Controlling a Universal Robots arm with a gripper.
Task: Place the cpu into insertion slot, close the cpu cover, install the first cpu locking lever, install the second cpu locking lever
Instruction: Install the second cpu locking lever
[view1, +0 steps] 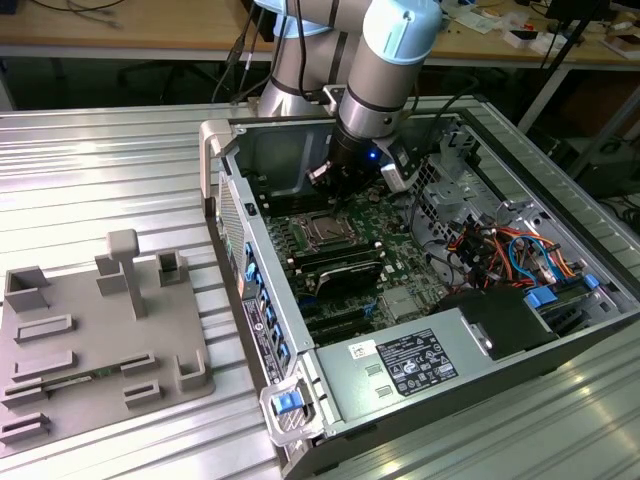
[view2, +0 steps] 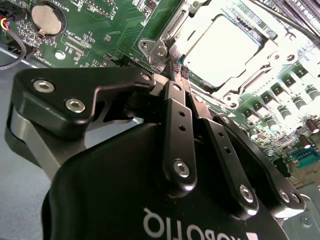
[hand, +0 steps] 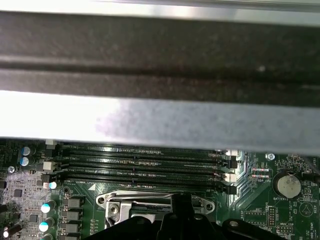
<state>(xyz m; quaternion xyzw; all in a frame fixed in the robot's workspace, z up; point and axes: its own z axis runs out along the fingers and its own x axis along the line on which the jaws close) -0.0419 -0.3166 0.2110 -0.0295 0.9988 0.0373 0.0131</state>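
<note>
The small flat square cpu with its silvery-grey metal top (view2: 226, 47) lies seated in the silver-rimmed square insertion slot (view1: 326, 232) on the green circuit board (view1: 400, 262), inside the open grey metal computer case (view1: 395, 375), and the thin silver metal cpu cover frame (view2: 170, 30) appears to be folded down around it, though glare in the second wrist view makes that hard to confirm. The black two-fingered gripper (view2: 178, 74) hangs just beside the slot's rim with its fingers clenched together and nothing visibly between them, the tips close to a thin wire locking lever (view2: 176, 52) at the slot's edge. The risk I judge here is a slip: the pinched tips could slide off that springy wire and strike the cover or the small board parts nearby, or push the lever past its catch. By count: one cpu, one slot, one cover, one gripper; in the first wrist view four long black memory slots (hand: 145, 162) just beyond the slot and one round silver coin battery (hand: 288, 185). Well apart, on the ribbed metal table (view1: 100, 170) at the exterior view's left, one grey moulded fixture tray (view1: 95, 350).
</note>
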